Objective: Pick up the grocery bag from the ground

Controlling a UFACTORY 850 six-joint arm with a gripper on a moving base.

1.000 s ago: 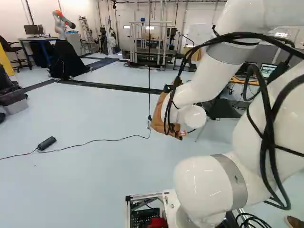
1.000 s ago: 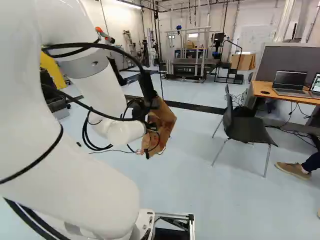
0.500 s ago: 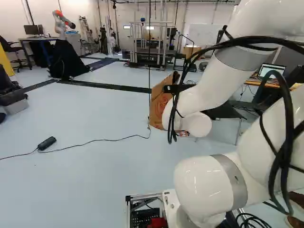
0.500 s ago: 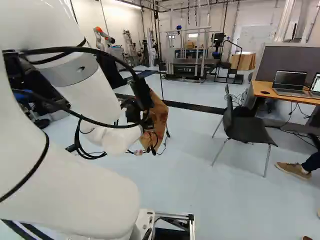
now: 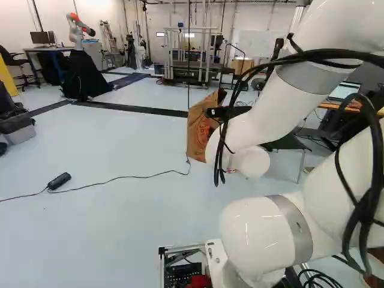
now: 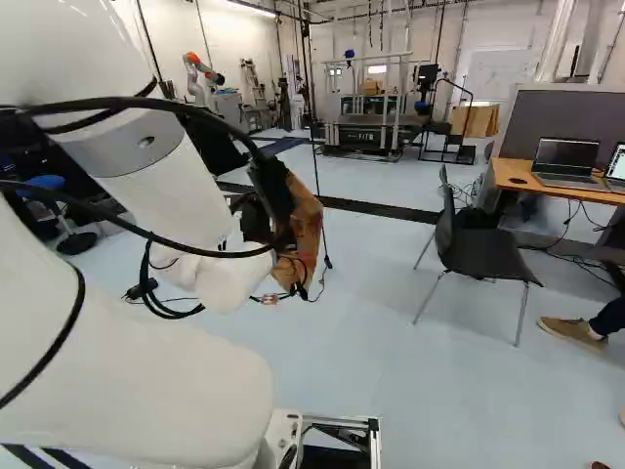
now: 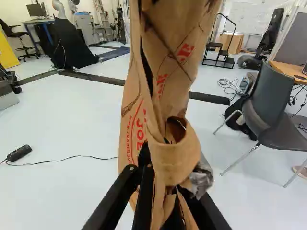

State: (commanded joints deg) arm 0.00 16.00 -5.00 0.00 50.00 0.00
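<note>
Brown paper grocery bag with red print: held above the pale floor
Jaws: crumpled bag paper is pinched between them
Grey metal-legged chair: seen right of the bag in the right base view

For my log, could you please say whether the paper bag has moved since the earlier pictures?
Yes: in the right base view, the paper bag has shifted left, away from the grey chair, which stayed put.
</note>
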